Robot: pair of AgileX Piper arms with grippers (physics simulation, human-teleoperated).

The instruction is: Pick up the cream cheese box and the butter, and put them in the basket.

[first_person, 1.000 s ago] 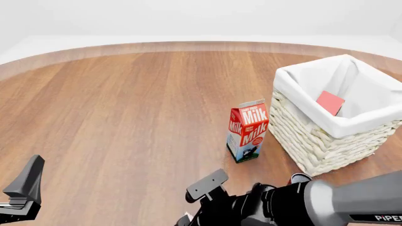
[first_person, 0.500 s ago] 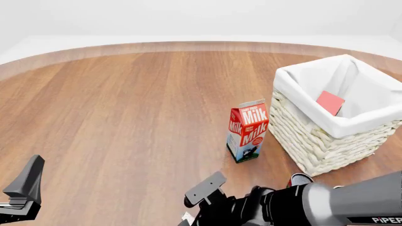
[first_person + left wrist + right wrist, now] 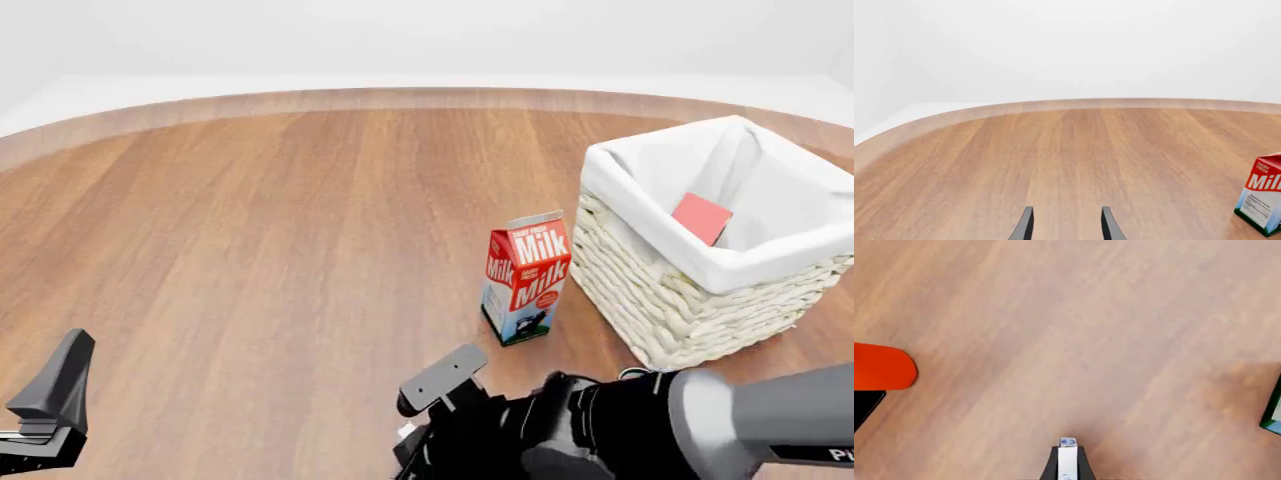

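- Plainly, the one readable word is "Milk", in white on the red-and-white gabled carton (image 3: 526, 278); my left wrist view catches its side (image 3: 1261, 200), where "DAIRY FRESH" sits above the cut-off "Mil" and a panel of small print too fine to read.
- "PIPER" lettering shows only in part on my right arm, at the front view's lower right edge.
- Beside the carton, to its right, stands the large square cream-white woven wicker basket (image 3: 681, 300) with its white cloth lining folded over the rim.
- Inside the basket, a red rectangular box, the butter (image 3: 701, 217), leans tilted against the lining.
- My right pincer (image 3: 434, 425) is low at the near edge of the brown wooden worktop (image 3: 267, 220), its fingers pressed on a small white box with pale blue markings, the cream cheese box (image 3: 1067, 457).
- My left pincer (image 3: 1066, 225) has its fingers apart, holding nothing, at the near left.
- Open wood runs from the carton leftward and back to the curved far edge.
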